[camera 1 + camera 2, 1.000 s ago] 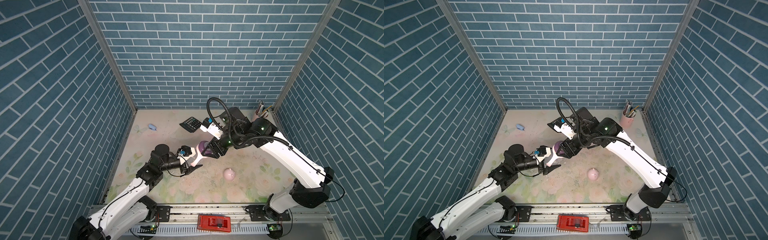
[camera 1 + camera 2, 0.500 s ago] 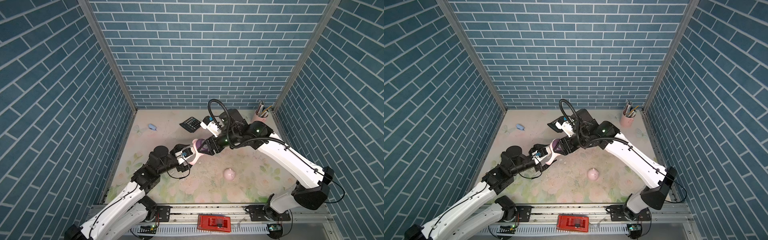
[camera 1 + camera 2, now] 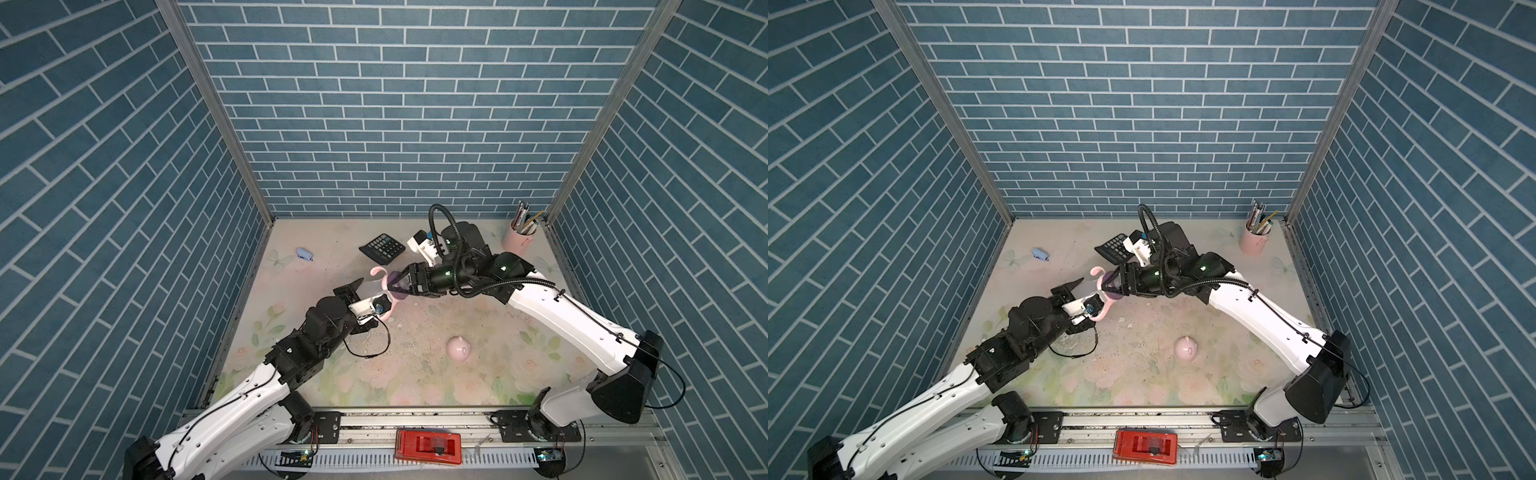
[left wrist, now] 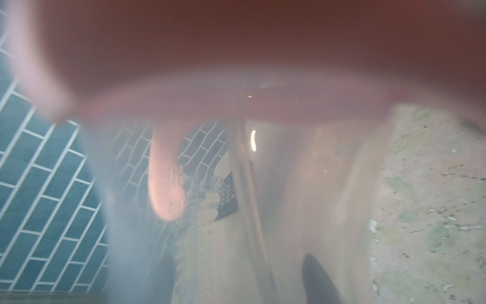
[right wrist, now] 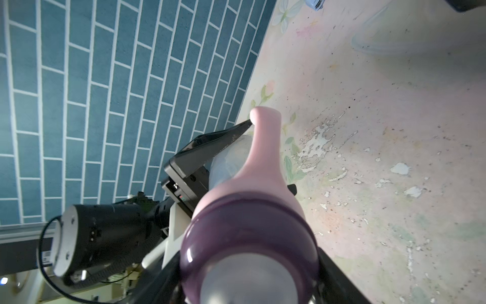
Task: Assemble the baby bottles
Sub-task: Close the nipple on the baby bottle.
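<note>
Held from 2 sides, centre frame
Left gripper (image 3: 370,291) clamps the cloudy bottle body (image 5: 228,160); right gripper (image 3: 392,284) pinches the glossy, rounded purple collar (image 5: 247,231).

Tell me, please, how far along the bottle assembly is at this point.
Done: the ring sits on the neck of the body. In hand: the left tool clamps the body while the right tool grips the collar at its mouth; whether it is fully seated I cannot tell. Left: the cap lies apart on the table, not yet fitted.
</note>
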Available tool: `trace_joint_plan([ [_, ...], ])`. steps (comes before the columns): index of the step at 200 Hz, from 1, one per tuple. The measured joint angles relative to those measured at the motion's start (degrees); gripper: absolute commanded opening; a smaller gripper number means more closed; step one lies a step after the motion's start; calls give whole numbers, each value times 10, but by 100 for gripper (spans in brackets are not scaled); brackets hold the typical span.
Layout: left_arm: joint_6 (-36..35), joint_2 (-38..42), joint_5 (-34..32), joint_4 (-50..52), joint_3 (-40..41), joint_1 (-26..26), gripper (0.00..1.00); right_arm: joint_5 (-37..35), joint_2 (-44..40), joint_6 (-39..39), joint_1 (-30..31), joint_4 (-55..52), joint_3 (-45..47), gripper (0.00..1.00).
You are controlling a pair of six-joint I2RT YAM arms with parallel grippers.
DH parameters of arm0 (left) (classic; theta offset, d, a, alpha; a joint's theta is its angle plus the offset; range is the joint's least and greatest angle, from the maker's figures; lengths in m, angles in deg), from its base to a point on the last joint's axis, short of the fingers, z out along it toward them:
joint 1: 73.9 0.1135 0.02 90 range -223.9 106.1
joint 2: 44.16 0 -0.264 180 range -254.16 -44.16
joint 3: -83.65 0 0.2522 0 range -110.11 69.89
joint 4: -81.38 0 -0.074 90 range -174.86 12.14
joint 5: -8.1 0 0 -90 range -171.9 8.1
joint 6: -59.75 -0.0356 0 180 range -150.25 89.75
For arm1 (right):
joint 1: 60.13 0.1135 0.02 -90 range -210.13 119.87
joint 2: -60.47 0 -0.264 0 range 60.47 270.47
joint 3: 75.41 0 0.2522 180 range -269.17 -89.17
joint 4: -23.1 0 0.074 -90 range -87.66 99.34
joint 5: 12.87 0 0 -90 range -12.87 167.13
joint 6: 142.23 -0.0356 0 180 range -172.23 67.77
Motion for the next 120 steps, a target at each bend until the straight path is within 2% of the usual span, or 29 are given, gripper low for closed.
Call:
trace_joint_plan([
  [33,-47,-6,-87,-40,19,-17,40,21,6,-123,-7,94,46,3],
  [64,-73,-9,-119,-80,35,-26,38,16,9,-206,-13,145,67,19],
  [100,-68,-16,-111,-130,46,-32,35,-16,9,-209,-17,121,44,40],
  [111,-59,-16,-101,-151,53,-33,34,-25,7,-196,-17,100,31,43],
  [120,-51,-16,-90,-166,59,-33,33,-32,4,-181,-16,82,24,51],
])
